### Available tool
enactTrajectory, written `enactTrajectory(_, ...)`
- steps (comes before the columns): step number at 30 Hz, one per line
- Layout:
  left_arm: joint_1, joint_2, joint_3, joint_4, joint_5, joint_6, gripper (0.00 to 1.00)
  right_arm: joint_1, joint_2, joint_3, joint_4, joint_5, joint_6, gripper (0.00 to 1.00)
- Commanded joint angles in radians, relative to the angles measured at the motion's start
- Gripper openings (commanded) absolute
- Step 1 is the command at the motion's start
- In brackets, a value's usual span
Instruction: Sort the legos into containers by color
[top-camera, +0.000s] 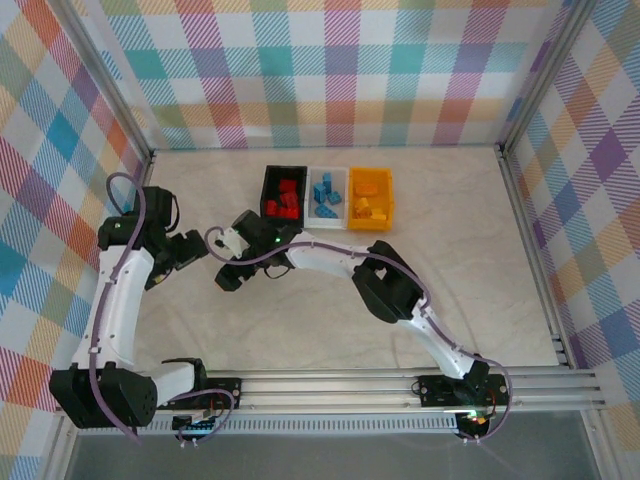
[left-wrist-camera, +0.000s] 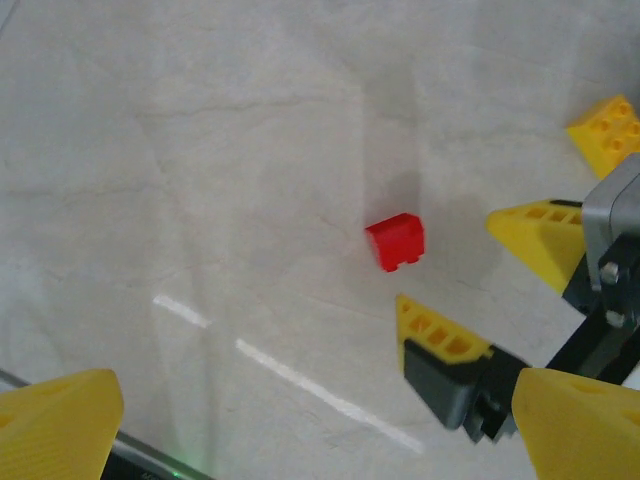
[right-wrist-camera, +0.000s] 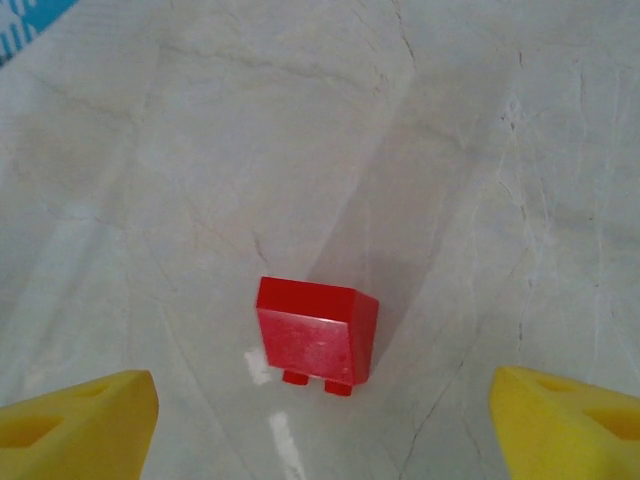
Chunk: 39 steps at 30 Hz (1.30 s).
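Observation:
One red lego (right-wrist-camera: 315, 335) lies on its side on the bare tabletop, also in the left wrist view (left-wrist-camera: 395, 241). My right gripper (right-wrist-camera: 320, 430) hangs open just above it, the brick a little ahead of and between its yellow fingertips (right-wrist-camera: 75, 425), untouched. My left gripper (left-wrist-camera: 320, 440) is open and empty, set back to the left of the brick. From above, the left gripper (top-camera: 190, 255) and right gripper (top-camera: 228, 255) sit close together. The containers stand in a row behind: black (top-camera: 268, 190) with red legos, white (top-camera: 327, 172) with blue ones, yellow-orange (top-camera: 370, 176) with yellow ones.
In the left wrist view the right gripper's yellow fingertips (left-wrist-camera: 440, 335) and grey body (left-wrist-camera: 610, 215) crowd the right side of the brick. Plaid walls and a metal frame (top-camera: 525, 230) enclose the table. The rail (top-camera: 400, 385) holding the arm bases runs along the near edge.

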Motion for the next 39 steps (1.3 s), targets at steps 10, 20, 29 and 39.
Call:
enactTrajectory(10, 0.007, -0.03, -0.022, -0.095, -0.165, -0.051, 1.0, 0.039, 0.185, 0.212, -0.046, 0.02, -0.025, 0.85)
enactTrajectory(20, 0.002, -0.038, -0.061, -0.082, -0.15, -0.03, 1.0, 0.08, 0.233, 0.273, -0.146, 0.162, -0.061, 0.67)
enactTrajectory(29, 0.001, -0.023, -0.064, -0.058, -0.116, -0.022, 1.0, 0.095, 0.144, 0.144, -0.112, 0.193, -0.076, 0.23)
enactTrajectory(39, -0.018, 0.027, -0.083, 0.039, 0.022, 0.003, 1.0, 0.047, -0.197, -0.346, 0.058, 0.229, -0.01, 0.18)
